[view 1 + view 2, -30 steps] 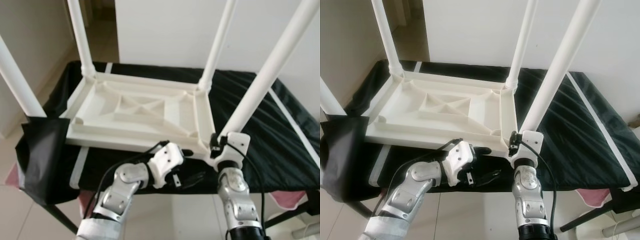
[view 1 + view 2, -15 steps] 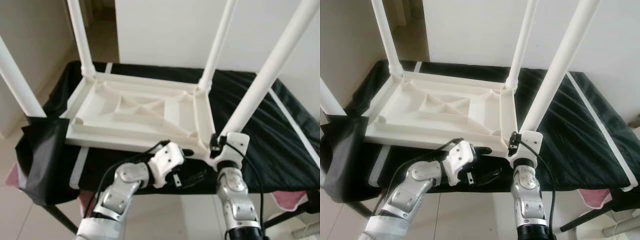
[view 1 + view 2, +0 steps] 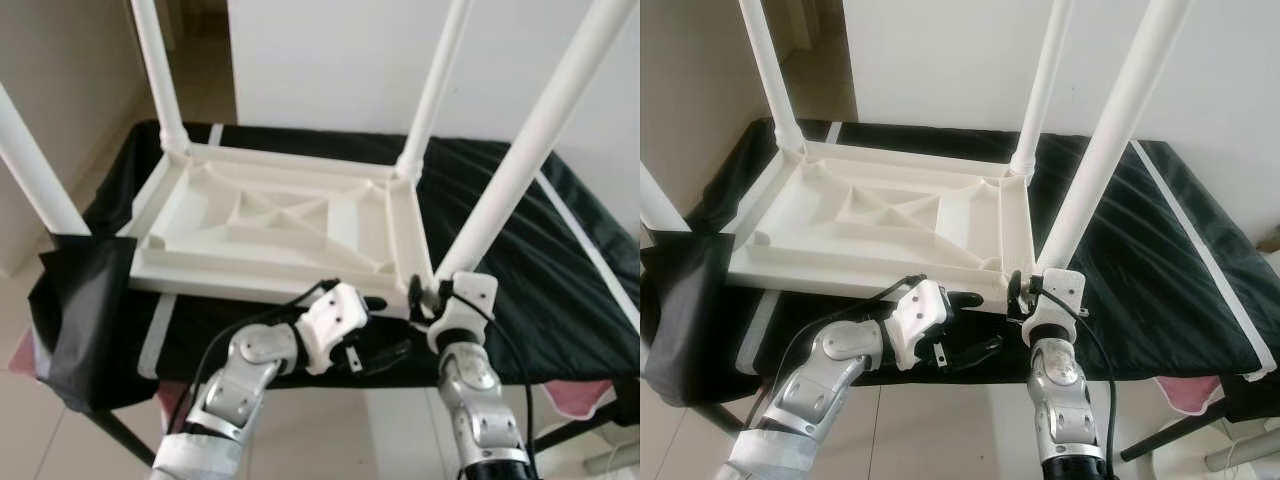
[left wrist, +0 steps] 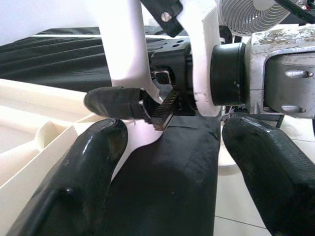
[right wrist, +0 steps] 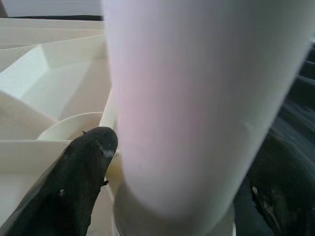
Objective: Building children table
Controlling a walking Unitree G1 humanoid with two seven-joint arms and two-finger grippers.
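We start at the left, where a black bag (image 3: 75, 310) hangs off the edge of the black-draped tabletop (image 3: 540, 290). On that cloth the white children's table (image 3: 280, 225) lies upside down, its ribbed underside facing up and four white legs standing up from the corners. It looks like moulded plastic: we judge it light and stiff, but smooth and rather slippery, and easy to slide on the cloth.

Next comes our left gripper (image 3: 385, 330), hovering just under the near edge of the upturned table, its fingers (image 4: 83, 167) spread apart and holding nothing.

Further right, our right gripper (image 3: 428, 295) sits at the near right leg (image 3: 520, 160), low down where it meets its corner socket. Its fingers (image 5: 81, 162) straddle the tube on both sides; whether they press firmly we cannot tell.

We judge the base of the leg the best hold, since gripping higher would lever the socket, and the free gripper could steady the frame rim.
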